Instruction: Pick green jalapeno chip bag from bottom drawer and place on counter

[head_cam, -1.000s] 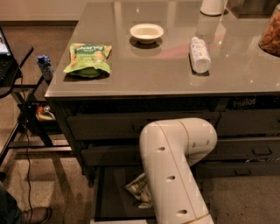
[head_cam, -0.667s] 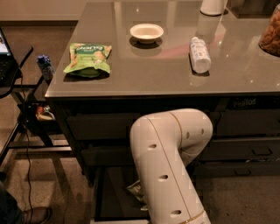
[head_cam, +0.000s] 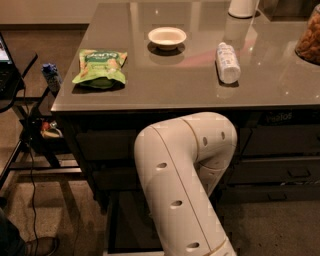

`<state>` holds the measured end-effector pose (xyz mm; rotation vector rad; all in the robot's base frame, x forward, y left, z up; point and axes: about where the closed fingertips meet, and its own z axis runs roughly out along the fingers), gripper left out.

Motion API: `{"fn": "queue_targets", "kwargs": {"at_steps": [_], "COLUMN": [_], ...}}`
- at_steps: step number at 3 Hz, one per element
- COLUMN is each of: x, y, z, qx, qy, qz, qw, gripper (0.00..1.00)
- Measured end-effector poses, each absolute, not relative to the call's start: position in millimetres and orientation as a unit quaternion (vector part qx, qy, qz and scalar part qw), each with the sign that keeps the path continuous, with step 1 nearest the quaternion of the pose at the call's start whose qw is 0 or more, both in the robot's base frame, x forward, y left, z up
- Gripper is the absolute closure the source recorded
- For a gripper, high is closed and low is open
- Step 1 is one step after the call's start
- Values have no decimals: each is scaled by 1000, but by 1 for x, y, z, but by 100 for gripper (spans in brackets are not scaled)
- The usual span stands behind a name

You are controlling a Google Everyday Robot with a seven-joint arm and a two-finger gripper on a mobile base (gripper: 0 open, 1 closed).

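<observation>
The bottom drawer is pulled open below the counter, and its flat dark inside shows at the left. My white arm bends in front of the cabinet and reaches down over the drawer. The gripper is hidden behind the arm, somewhere down at the drawer. The green jalapeno chip bag is hidden behind the arm too.
On the counter lie a light-green snack bag, a white bowl, a white bottle on its side, a white container and a jar of snacks. A stand with cables is at the left.
My arm has swung left and come closer to the camera. It now covers the olive-green bag that showed in the drawer before.
</observation>
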<state>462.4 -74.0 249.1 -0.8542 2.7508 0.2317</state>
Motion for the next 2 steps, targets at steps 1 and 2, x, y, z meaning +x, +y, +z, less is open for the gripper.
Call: {"fn": "queue_targets", "kwargs": {"at_steps": [1, 2], "x": [457, 445], "y": [-75, -84], "z": [267, 295], "qx": [-296, -288], "qy": [943, 943], "qz": [77, 83], "qw": [130, 142], "gripper": [100, 100]}}
